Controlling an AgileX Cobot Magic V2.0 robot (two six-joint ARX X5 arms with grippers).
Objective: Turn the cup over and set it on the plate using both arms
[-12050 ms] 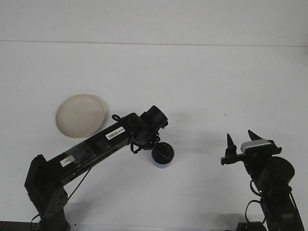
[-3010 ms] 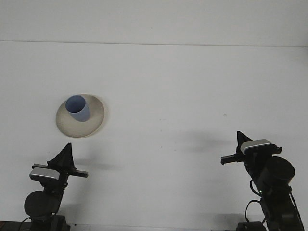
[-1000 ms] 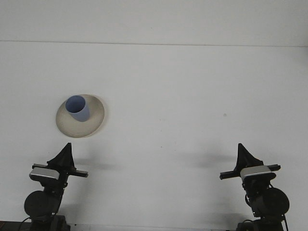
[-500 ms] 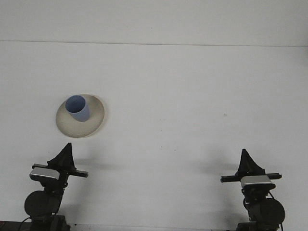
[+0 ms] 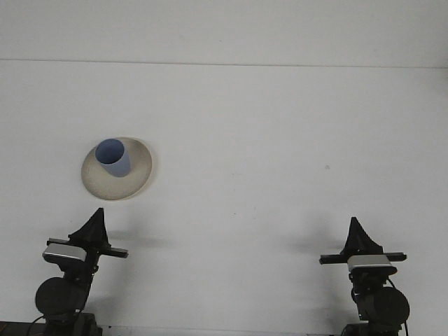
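A blue cup [image 5: 113, 157] stands upright, mouth up, on the cream plate [image 5: 136, 173] at the left of the white table. My left gripper [image 5: 96, 221] is pulled back at the near left edge, well below the plate, its fingers together in a single point and holding nothing. At the near right edge my right gripper [image 5: 356, 232] sits in the same folded pose, shut and empty, far from the cup.
The white table [image 5: 266, 140] stretches back to a pale wall line. Both arm bases and their wrist cameras [image 5: 367, 261] sit at the bottom edge.
Long before, the left arm was reaching over the cup at the table's middle; the cup now stands on the plate. Over the last second the right arm sank back slightly to its rest pose.
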